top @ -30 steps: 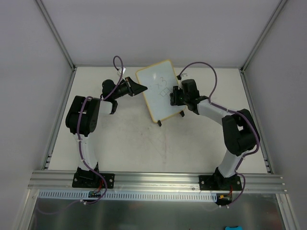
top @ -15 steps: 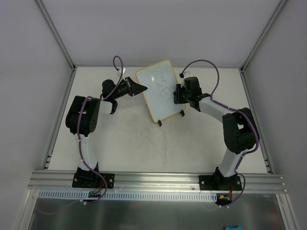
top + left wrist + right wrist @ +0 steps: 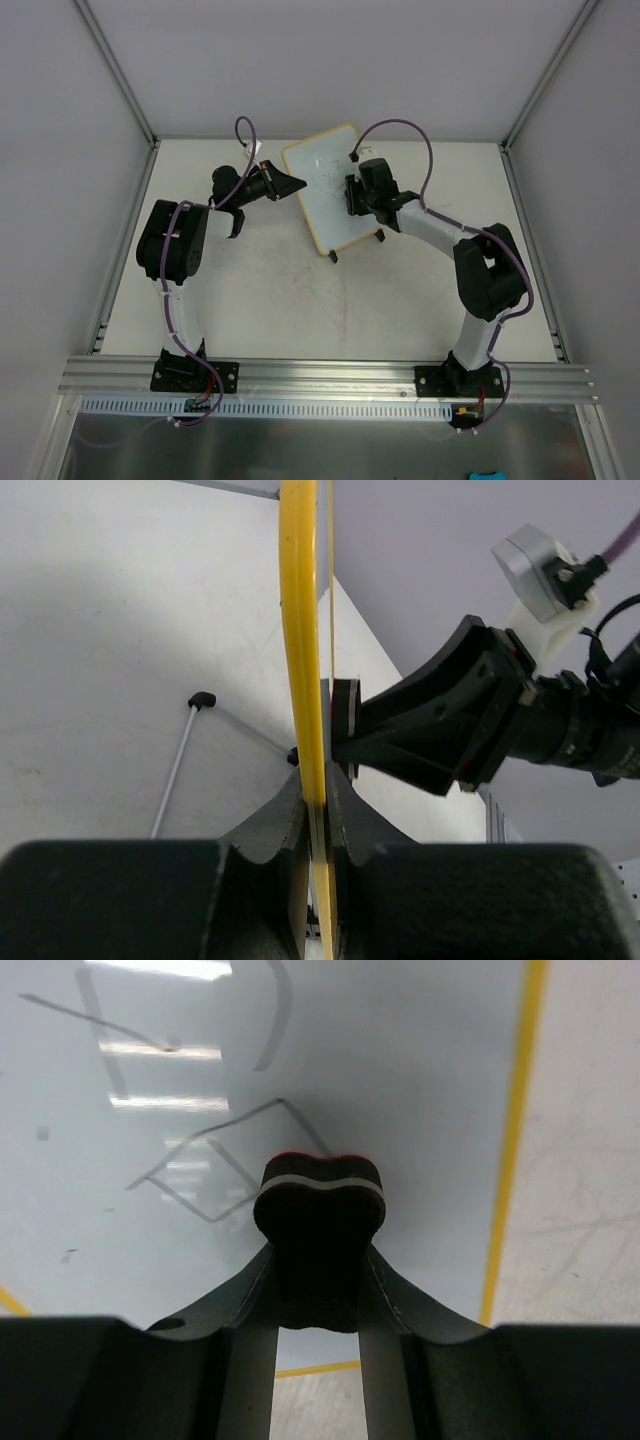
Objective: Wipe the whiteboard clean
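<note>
The whiteboard (image 3: 325, 195), white with a yellow frame and black feet, stands tilted at the back middle of the table. My left gripper (image 3: 293, 185) is shut on its left frame edge (image 3: 303, 680), holding it upright. My right gripper (image 3: 352, 193) is shut on a small black eraser block (image 3: 320, 1215) and presses it against the board face (image 3: 400, 1080). Faint pen lines (image 3: 205, 1175) show to the left of and above the eraser.
The board's black foot (image 3: 333, 257) rests on the table (image 3: 300, 300). A second foot (image 3: 380, 237) shows under the right arm. Grey walls enclose the table, and a metal rail (image 3: 330, 375) runs along the near edge.
My right gripper with the eraser has slid left and slightly up across the board face. The pen marks on the board look fainter. The left gripper and board have not moved.
</note>
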You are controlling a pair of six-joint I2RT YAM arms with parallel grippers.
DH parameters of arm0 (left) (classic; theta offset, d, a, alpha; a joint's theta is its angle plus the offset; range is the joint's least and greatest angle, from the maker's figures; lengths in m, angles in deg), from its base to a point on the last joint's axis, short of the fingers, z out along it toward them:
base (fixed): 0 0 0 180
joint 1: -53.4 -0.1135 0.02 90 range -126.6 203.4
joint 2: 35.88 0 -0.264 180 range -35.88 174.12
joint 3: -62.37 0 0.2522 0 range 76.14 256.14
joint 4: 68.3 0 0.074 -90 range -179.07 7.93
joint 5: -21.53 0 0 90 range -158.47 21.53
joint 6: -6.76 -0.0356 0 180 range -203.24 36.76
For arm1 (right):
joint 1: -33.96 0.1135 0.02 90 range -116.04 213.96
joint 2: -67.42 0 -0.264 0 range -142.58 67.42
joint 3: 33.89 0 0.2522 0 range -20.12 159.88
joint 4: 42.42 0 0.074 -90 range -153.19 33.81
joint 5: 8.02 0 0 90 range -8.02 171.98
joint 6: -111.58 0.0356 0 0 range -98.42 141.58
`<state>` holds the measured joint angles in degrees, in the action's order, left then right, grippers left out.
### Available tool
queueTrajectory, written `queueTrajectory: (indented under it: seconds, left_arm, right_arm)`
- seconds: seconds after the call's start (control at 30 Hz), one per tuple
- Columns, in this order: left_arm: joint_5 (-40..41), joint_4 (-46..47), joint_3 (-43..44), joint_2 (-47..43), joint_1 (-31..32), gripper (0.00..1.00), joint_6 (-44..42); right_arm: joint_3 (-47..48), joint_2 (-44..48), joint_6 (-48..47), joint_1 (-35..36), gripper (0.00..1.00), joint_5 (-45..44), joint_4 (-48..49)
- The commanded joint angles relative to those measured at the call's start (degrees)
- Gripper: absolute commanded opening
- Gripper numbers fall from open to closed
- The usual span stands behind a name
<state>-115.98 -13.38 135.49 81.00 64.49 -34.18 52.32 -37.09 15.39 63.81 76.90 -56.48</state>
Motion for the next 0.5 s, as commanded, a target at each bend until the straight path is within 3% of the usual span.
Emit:
queueTrajectory:
  seconds: [0.0,0.23,0.47]
  left_arm:
    - [-4.44,2.07,1.29,-2.09,0.95,0.00,-4.50]
    - [-4.35,2.07,1.29,-2.09,0.95,0.00,-4.41]
    - [-4.44,2.15,0.94,-2.45,0.95,0.00,-4.41]
  right_arm:
    - [3.40,-1.58,0.39,6.71,0.00,2.89,3.81]
    - [5.69,-4.91,1.71,14.35,0.00,2.97,3.46]
    - [6.57,-6.58,2.33,15.86,0.00,1.75,3.37]
